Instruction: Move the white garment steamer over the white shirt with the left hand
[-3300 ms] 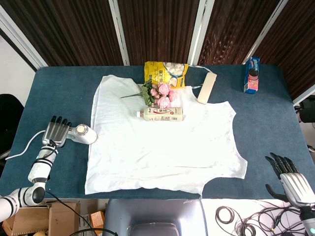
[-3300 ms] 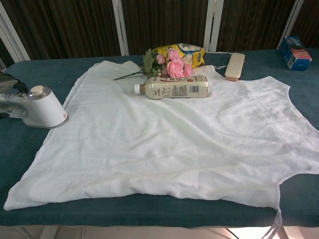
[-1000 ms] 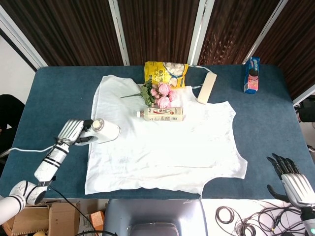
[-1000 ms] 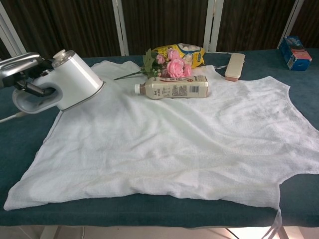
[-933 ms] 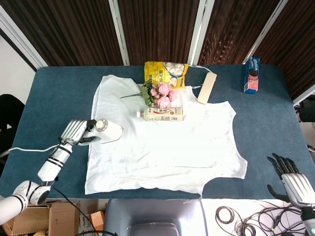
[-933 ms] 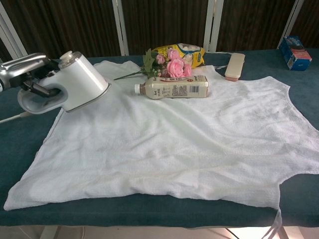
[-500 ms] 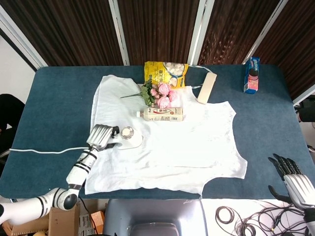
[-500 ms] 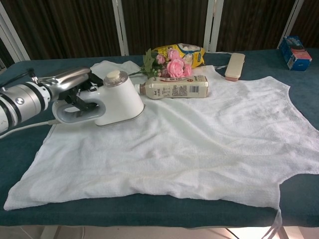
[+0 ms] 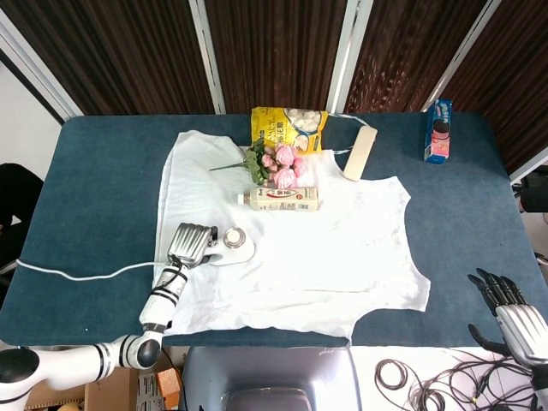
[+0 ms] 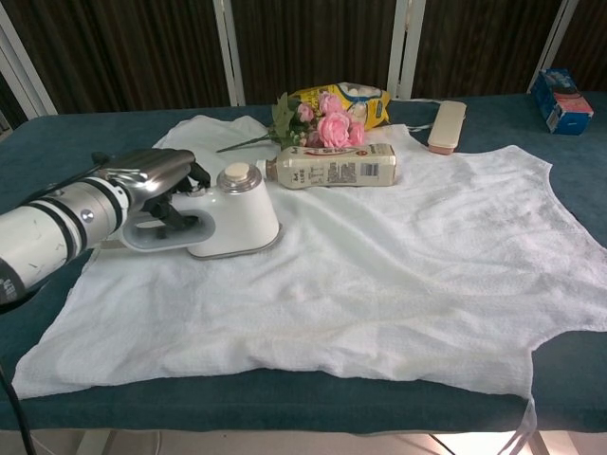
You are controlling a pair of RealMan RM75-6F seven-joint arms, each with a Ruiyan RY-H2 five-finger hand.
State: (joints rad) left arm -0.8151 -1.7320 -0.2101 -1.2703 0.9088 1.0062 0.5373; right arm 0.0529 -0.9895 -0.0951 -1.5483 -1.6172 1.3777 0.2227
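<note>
We see a dark blue tabletop (image 9: 103,180) with a white shirt (image 9: 291,257) spread flat across its middle. The white garment steamer (image 9: 231,247) sits on the shirt's left part, just inside its left edge, and our left hand (image 9: 192,243) grips its handle, fingers wrapped around it. The steamer's pale cord (image 9: 77,272) trails left across bare tabletop to the left edge. To the steamer's right and toward the front, the shirt lies open and uncovered as far as its right hem. Behind the steamer, a drink bottle (image 9: 278,199) lies on its side on the shirt, near but apart from it. Pink flowers (image 9: 278,165) lie just behind the bottle, a yellow snack bag (image 9: 288,128) beyond them. A cream-coloured oblong object (image 9: 360,153), hard to identify, lies at the shirt's far right corner. A blue box (image 9: 438,130) stands well apart near the far right corner of the tabletop. Our right hand (image 9: 514,312) hangs off the front right corner, fingers spread and holding nothing; it is partly cut off by the frame in the head view and missing from the chest view.
</note>
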